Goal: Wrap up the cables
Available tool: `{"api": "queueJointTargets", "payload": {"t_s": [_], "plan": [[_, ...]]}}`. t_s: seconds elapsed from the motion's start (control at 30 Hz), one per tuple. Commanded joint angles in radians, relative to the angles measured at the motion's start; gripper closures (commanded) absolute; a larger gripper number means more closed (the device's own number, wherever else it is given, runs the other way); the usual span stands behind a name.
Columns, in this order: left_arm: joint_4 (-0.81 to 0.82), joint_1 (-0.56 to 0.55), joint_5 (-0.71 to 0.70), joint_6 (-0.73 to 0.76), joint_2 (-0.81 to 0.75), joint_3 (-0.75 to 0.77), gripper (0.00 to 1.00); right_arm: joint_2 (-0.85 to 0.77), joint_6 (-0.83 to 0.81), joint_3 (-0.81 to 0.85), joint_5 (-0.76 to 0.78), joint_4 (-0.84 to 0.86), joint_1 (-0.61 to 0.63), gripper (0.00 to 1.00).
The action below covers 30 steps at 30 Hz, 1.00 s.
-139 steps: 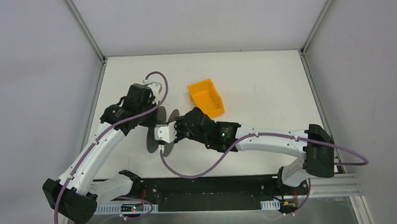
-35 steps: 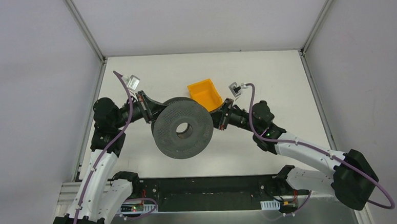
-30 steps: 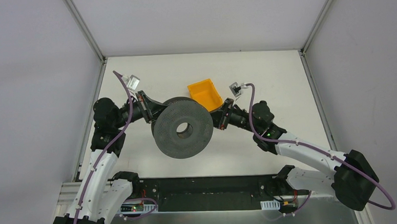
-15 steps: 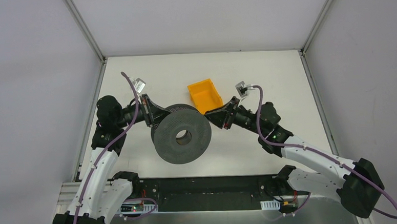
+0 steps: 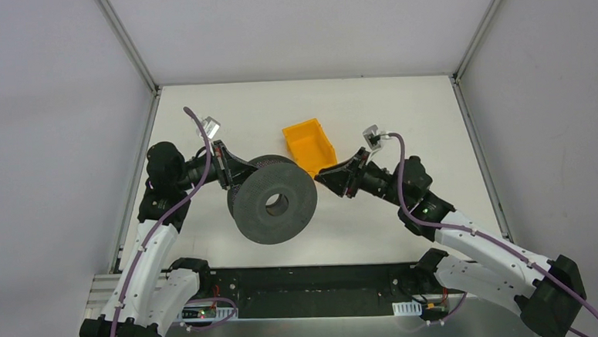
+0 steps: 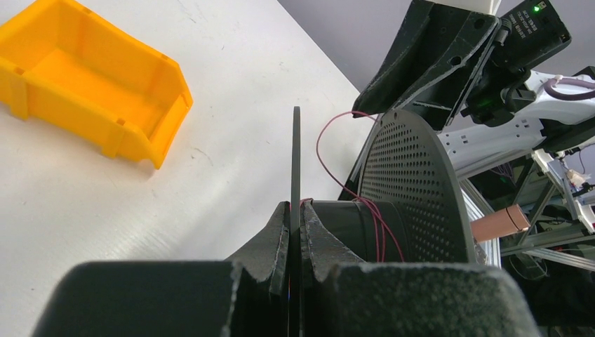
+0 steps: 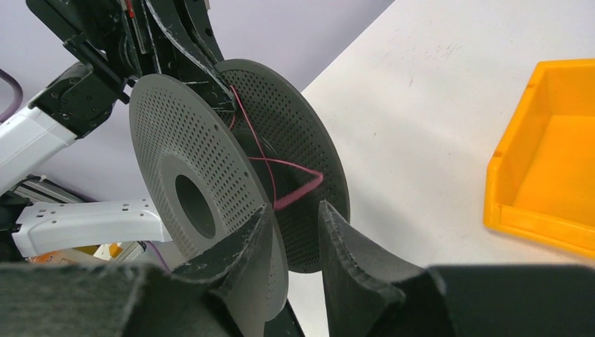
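Clamping spool (image 5: 260, 217) flange, left gripper (image 6: 295, 210) clenched; right gripper (image 7: 295, 207) released just beside rim, where slack cable (image 7: 317, 177) ahead could snag or unwind, being untensioned.

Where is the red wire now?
Right wrist view, centre: the red wire loops between the two flanges of the spool, left of the yellow bin.
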Motion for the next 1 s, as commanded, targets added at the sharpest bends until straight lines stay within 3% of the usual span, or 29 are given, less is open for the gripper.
{"api": "queueJointTargets", "payload": {"t_s": [0.0,0.33,0.5,0.6,0.8,0.97], "plan": [[0.043,0.009,0.019,-0.008,-0.006,0.056,1.00,-0.019,-0.033,0.040,0.019,-0.035,-0.006,0.68],[0.058,0.009,0.064,-0.017,-0.004,0.054,1.00,-0.031,-0.068,0.060,0.034,-0.074,-0.009,0.70],[0.075,0.009,0.128,-0.018,0.018,0.050,1.00,-0.053,-0.332,0.088,-0.030,-0.080,-0.016,0.65],[0.116,0.009,0.161,-0.044,0.020,0.050,1.00,-0.004,-0.463,0.095,-0.017,-0.044,-0.039,0.68],[0.127,0.009,0.226,-0.054,0.037,0.055,1.00,0.051,-0.592,0.091,-0.432,0.139,-0.127,0.65],[0.131,0.009,0.253,-0.058,0.037,0.062,1.00,0.080,-0.654,0.162,-0.617,0.106,-0.150,0.58]]}}
